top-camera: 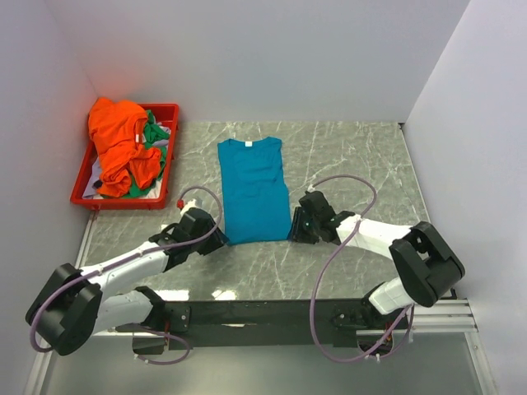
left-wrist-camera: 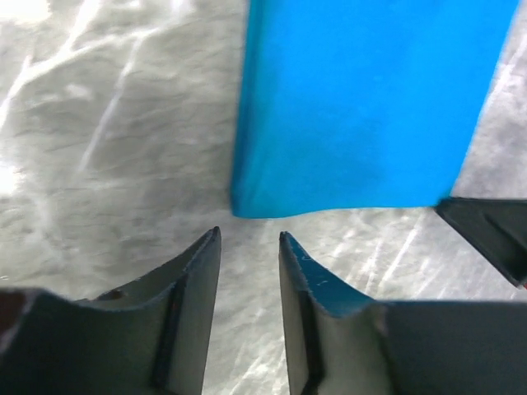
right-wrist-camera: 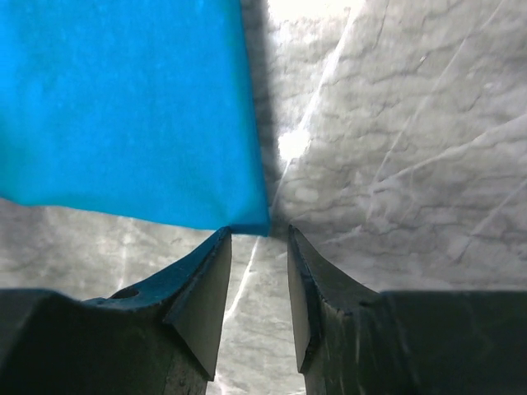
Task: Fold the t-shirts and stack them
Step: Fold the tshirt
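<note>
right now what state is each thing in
teal-blue t-shirt, sides folded in, flat on table
red tray, holds several crumpled shirts
orange t-shirt, crumpled in tray
green t-shirt, crumpled under the orange one
left claw, open, empty, short of teal hem
right claw, open, empty, at hem corner

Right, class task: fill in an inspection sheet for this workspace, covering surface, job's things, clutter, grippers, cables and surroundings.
Surface: grey marbled tabletop.
Job's things: teal-blue cloth t-shirt lying flat mid-table, sides folded in; bright orange cloth t-shirt and green cloth t-shirt heaped in tray.
Clutter: red plastic tray, far left corner.
Grippers: left gripper and right gripper open, empty, at the teal shirt's near corners.
Cables: pale looping cables along both arms.
Surroundings: plain white walls.
</note>
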Robot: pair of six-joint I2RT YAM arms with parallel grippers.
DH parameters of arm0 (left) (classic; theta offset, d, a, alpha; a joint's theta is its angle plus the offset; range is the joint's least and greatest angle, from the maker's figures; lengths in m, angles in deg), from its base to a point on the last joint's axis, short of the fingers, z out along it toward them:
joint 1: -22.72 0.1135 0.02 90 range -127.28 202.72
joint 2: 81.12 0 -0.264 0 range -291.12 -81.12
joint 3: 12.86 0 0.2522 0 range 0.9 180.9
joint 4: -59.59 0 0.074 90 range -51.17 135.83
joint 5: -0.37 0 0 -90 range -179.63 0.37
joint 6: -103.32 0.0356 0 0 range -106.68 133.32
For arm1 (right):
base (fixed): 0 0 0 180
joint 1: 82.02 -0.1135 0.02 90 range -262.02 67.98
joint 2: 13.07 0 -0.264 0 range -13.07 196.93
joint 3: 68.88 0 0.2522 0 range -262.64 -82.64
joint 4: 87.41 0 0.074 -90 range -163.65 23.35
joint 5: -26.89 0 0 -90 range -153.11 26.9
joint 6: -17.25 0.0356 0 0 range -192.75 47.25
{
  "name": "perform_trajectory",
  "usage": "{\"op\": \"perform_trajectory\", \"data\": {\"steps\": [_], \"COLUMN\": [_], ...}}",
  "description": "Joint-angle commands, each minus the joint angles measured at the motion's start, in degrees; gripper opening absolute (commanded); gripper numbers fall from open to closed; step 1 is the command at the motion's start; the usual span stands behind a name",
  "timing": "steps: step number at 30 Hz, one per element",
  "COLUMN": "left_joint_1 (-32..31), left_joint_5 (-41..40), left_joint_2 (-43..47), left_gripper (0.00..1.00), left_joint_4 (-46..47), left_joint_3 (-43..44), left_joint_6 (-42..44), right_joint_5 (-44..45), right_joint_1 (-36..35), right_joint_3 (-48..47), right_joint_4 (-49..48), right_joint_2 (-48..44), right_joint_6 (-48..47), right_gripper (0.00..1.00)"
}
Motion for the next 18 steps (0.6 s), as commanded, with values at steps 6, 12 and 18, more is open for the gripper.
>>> {"op": "perform_trajectory", "data": {"steps": [6,12,18], "left_joint_1": [3.86,4.04,4.04], "left_joint_5": [4.14,5.72,7.21], "left_joint_2": [-3.68,-6.93,-10.71], "left_gripper": [0.44,0.44,0.37], "left_joint_4": [8.52,12.05,14.69], "left_joint_3": [-3.46,-4.07,-5.39], "left_joint_6": [0.38,-0.06,-1.38], "right_joint_5": [-3.12,-4.00,-3.74], "right_joint_1": [1.34,1.61,1.87], "right_joint_3": [3.63,4.42,4.78], "right_joint_4": [-5.92,-8.12,-10.58], "right_joint_2": [-1.97,1.64,3.13], "right_joint_6": [4.55,5.43,5.78], "right_gripper": [0.42,0.40,0.33]}}
